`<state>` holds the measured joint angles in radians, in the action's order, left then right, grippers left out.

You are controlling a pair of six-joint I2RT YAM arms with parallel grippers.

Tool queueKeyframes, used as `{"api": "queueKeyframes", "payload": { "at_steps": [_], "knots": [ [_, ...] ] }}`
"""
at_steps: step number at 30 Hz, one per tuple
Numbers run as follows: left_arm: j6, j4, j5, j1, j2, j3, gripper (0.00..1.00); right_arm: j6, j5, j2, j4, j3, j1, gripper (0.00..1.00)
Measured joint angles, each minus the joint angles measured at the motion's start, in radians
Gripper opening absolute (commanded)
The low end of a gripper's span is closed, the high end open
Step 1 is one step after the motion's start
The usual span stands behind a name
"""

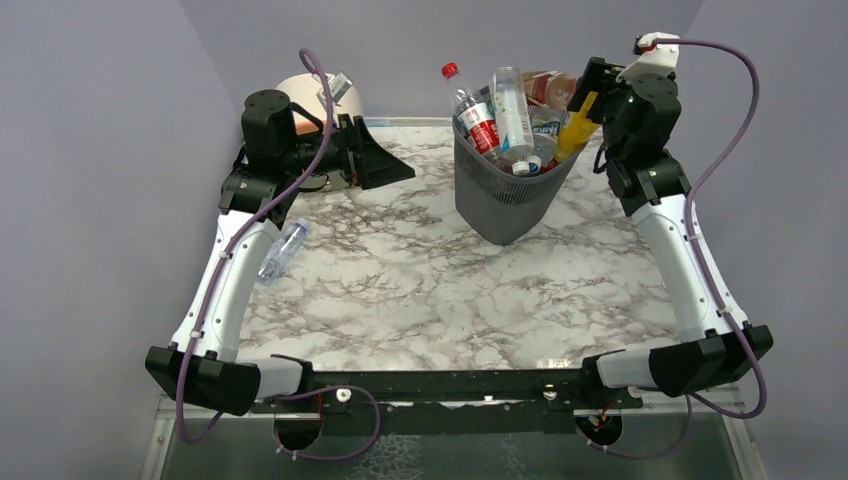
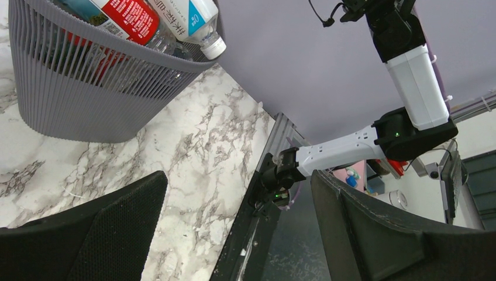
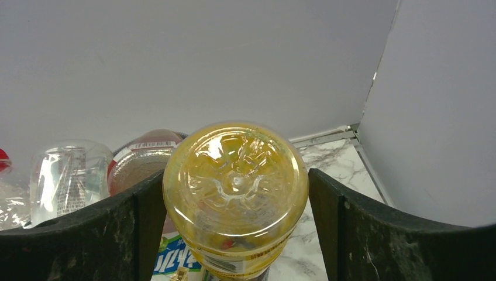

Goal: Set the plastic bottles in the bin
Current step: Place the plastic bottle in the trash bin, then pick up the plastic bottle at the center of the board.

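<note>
— Since the yellow bottle [image 3: 235,205] stands neck-down among the plastic bottles [image 1: 512,110] heaped in the bin [image 1: 505,205], how should the right hand [image 3: 235,175] finish this drop?

— Its fingers flank the bottle's base closely. I cannot tell whether they pinch it or merely stand beside it. I'd spread them fully, then lift straight up, so neither finger drags the bottle back out.

— Will it stay put?

— Probably, though it leans at the bin's right rim and the pile rises well above the mesh. A nudge could tip one over the edge.

— And the left hand [image 2: 238,175]?

— Fingers wide apart with nothing between them, over the far left of the desk [image 1: 400,290], beside the round beige drawer unit [image 1: 300,95].

— What remains?

— One clear bottle [image 1: 283,250] lies on the desk just beside the left arm. The small thing showing over the drawer unit is only the left wrist camera. The bin is crowded, so room is the real obstacle.
</note>
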<state>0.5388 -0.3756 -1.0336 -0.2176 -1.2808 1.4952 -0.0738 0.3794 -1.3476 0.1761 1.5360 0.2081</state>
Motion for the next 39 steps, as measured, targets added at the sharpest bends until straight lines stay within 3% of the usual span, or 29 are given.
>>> {"api": "queueKeyframes", "payload": {
  "at_steps": [15, 24, 29, 39],
  "knots": [
    [-0.012, -0.014, 0.008, 0.001, 0.0, -0.006, 0.99, -0.103, -0.064, -0.004, 0.17, 0.239, -0.084, 0.96],
    [-0.072, -0.108, 0.142, 0.044, -0.004, -0.045, 0.99, -0.12, -0.173, -0.015, 0.298, 0.378, -0.09, 0.97],
    [-0.093, -0.174, 0.297, 0.168, 0.002, -0.106, 0.99, -0.138, -0.292, 0.016, 0.354, 0.381, -0.09, 0.97],
    [-0.097, -0.263, 0.586, 0.437, 0.035, -0.274, 0.99, -0.18, -0.494, 0.168, 0.377, 0.159, -0.09, 0.97]
  ]
}}
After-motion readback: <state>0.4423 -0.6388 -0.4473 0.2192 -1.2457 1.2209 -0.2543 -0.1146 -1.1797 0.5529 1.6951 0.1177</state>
